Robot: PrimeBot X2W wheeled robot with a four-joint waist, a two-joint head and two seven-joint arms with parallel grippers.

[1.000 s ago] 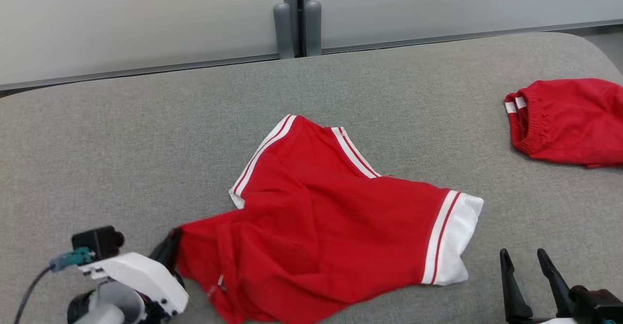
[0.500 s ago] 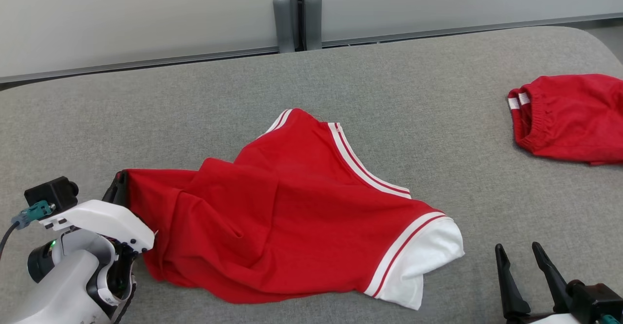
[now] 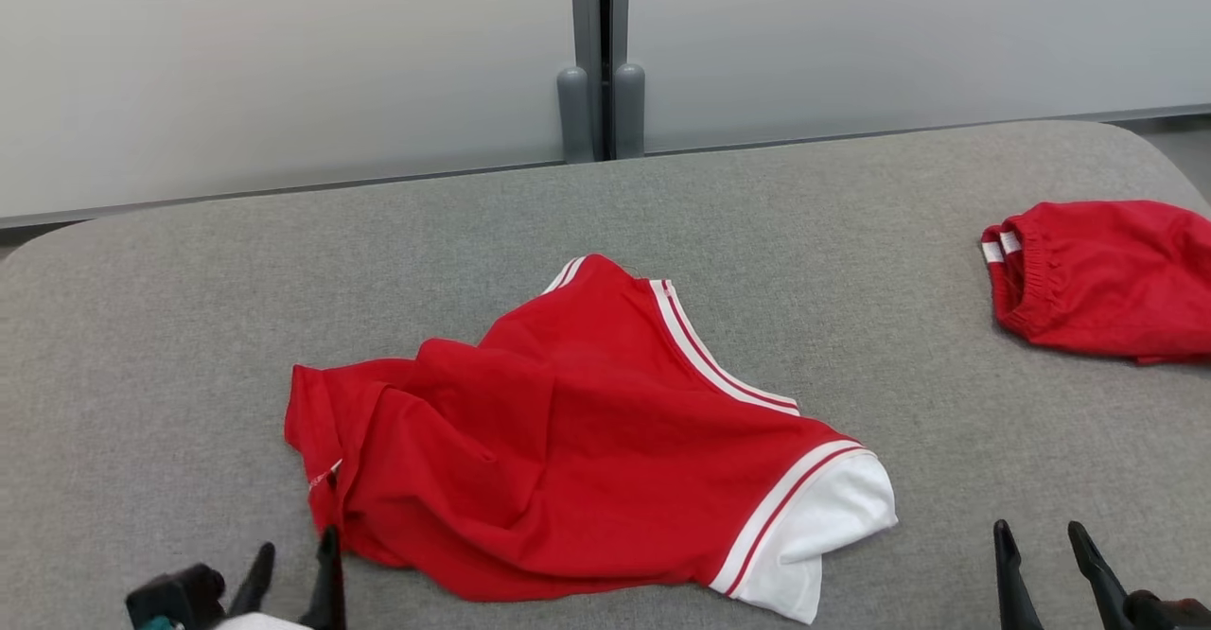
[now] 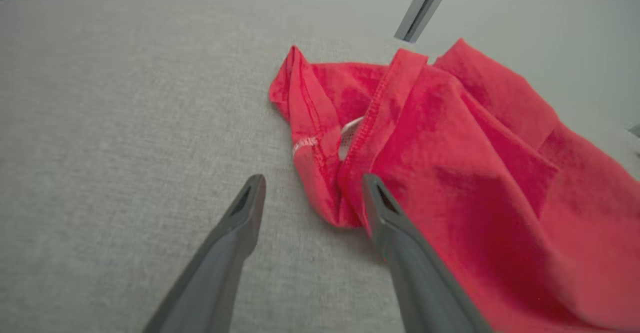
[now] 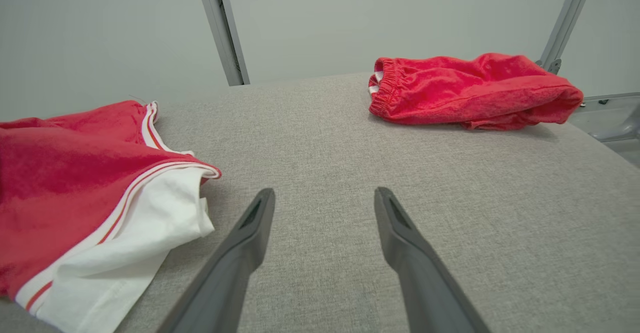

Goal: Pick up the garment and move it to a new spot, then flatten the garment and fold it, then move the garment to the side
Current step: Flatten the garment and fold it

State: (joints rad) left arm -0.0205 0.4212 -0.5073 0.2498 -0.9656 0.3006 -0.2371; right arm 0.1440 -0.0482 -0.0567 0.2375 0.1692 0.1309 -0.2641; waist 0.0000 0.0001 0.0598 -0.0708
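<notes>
Garment [image 3: 587, 441]: red knit fabric with a broad white band and thin red-and-white stripes at one end, and striped trim along a second edge. It lies crumpled, not flat, about mid-surface [image 3: 189, 327]. Several folds and overlapping layers cross its left half. The white-banded end points near right and rests on the surface. The left edge is bunched, its seam doubled over, with a small white label showing.

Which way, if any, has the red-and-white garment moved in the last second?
Yes: against the twin grey posts, the red-and-white garment has slid left.
</notes>
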